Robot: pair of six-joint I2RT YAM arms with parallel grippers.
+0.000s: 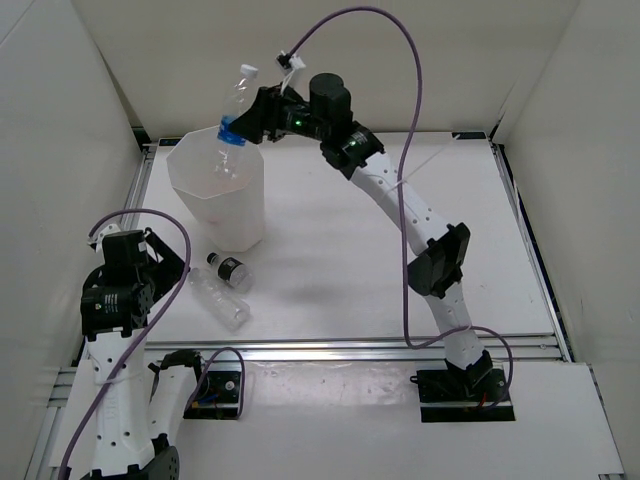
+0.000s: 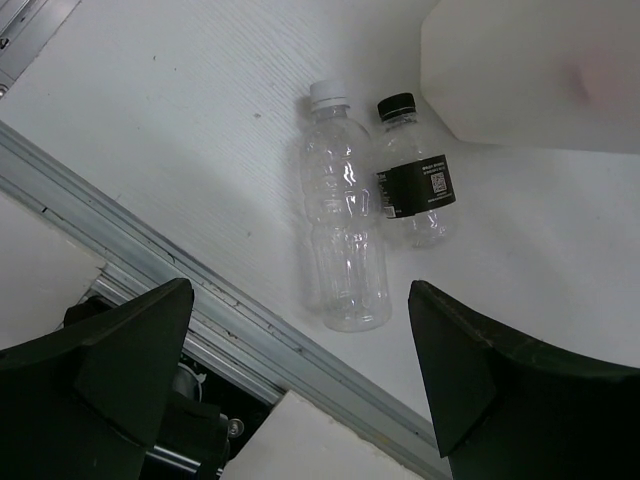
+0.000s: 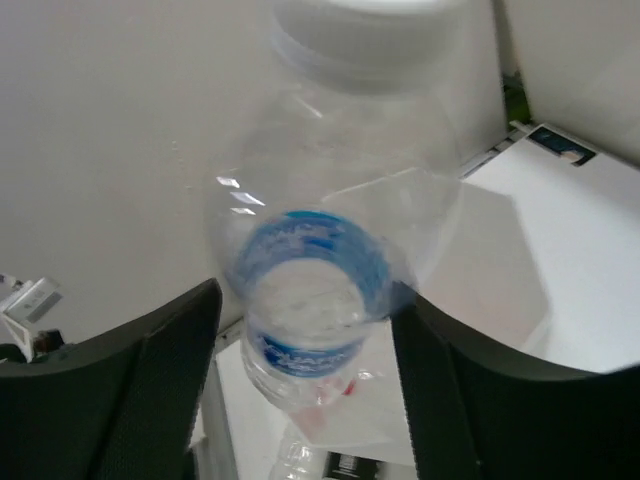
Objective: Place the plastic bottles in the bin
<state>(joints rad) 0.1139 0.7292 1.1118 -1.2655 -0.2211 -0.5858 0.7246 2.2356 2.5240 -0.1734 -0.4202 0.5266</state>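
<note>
Bottle w/ blue label (image 1: 240,95) being released by R end effector (image 1: 240,128), over bin (image 1: 225,215).

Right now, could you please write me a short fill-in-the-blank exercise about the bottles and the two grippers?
1. The right gripper is letting go of a bottle with a ____ label over the bin.
2. Beside the bin, ____ bottles lie on the table: a long one and a short one.
3. The short one has a ____ cap.
4. The left gripper is ____, with nothing between its fingers.

Missing words: blue; two; black; open
</note>
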